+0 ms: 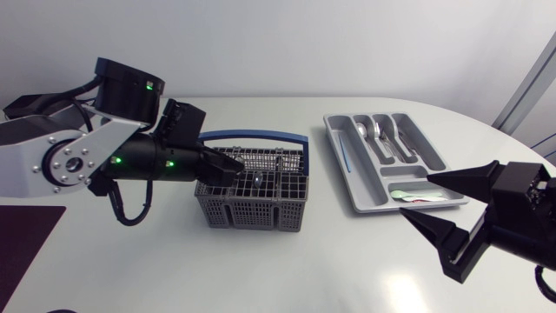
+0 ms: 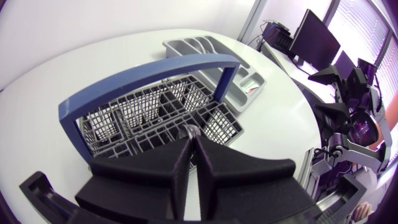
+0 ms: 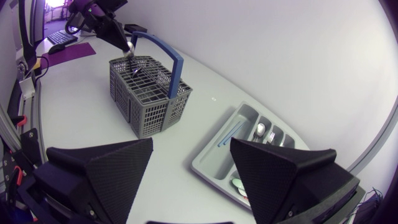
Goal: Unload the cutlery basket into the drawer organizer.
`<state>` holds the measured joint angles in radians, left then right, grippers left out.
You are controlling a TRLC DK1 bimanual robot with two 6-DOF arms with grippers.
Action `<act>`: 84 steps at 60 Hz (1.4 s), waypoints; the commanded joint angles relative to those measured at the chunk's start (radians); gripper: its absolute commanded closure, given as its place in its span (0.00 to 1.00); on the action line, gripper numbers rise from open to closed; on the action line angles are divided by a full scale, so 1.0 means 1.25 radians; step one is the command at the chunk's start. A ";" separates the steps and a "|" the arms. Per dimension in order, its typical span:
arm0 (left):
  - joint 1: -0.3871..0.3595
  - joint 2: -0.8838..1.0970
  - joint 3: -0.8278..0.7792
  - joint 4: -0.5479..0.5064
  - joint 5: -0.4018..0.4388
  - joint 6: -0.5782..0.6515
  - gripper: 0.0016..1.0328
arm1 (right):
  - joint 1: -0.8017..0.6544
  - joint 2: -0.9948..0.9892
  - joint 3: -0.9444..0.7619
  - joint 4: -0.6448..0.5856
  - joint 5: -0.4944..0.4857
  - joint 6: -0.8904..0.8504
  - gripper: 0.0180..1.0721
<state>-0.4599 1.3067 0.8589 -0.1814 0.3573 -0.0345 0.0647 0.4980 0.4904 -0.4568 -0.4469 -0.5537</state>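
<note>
Okay | left claw [image 2: 191,137] pinched a silver utensil [image 1: 258,178] standing in the basket [image 1: 252,210] | right claw [image 3: 191,142] spread beside the organizer [image 1: 347,178] | I judged: lift straight up, clear the blue handle [image 1: 252,136], no snagging dividers.

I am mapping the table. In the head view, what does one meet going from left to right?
left arm → cutlery basket → drawer organizer → right arm

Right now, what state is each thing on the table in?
Left gripper: shut on a silver utensil.
Right gripper: open, empty.
Cutlery basket: upright, handle raised.
Drawer organizer: partly filled with cutlery.
</note>
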 commanded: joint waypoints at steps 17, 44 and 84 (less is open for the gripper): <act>0.037 -0.104 -0.031 0.006 0.093 -0.044 0.93 | 0.008 -0.009 0.008 -0.024 0.003 -0.004 0.15; 0.028 -0.140 0.084 -0.120 0.249 0.037 0.93 | 0.094 -0.050 0.019 -0.008 -0.007 -0.055 0.15; -0.133 0.118 0.388 -0.552 0.451 0.559 0.93 | 0.314 0.180 0.108 0.035 -0.003 -0.134 0.27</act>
<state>-0.5991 1.4193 1.2911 -0.8402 0.8913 0.5613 0.4339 0.6930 0.6079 -0.4355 -0.4477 -0.6945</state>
